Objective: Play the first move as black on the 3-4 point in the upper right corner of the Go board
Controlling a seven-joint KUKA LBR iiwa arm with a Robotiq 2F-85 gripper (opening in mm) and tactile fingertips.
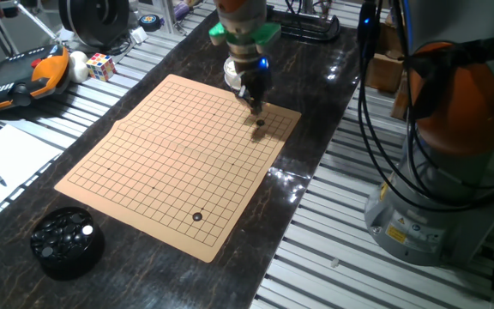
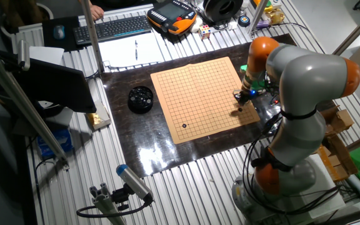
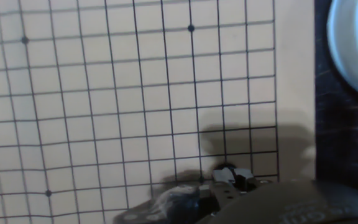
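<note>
Bowl of black stones (image 1: 67,242) at 7 o'clock on worktop (image 1: 316,77). Go board (image 1: 178,154) centre, one stone (image 1: 197,217) near 6 o'clock edge. Black (image 1: 260,123) lies at 1 o'clock corner, under pincer (image 1: 254,105); pincer opening unreadable, apparently empty. Step: placement. Next: check 3-4 crossing, lift clear.

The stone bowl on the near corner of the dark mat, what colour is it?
Black, with dark stones inside; the bowl shows best in the fixed view with the board tilted.

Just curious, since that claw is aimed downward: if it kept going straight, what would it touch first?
Probably the Go board near its corner: the gripper hovers just above it, close beside a black stone. Depth is unclear.
</note>
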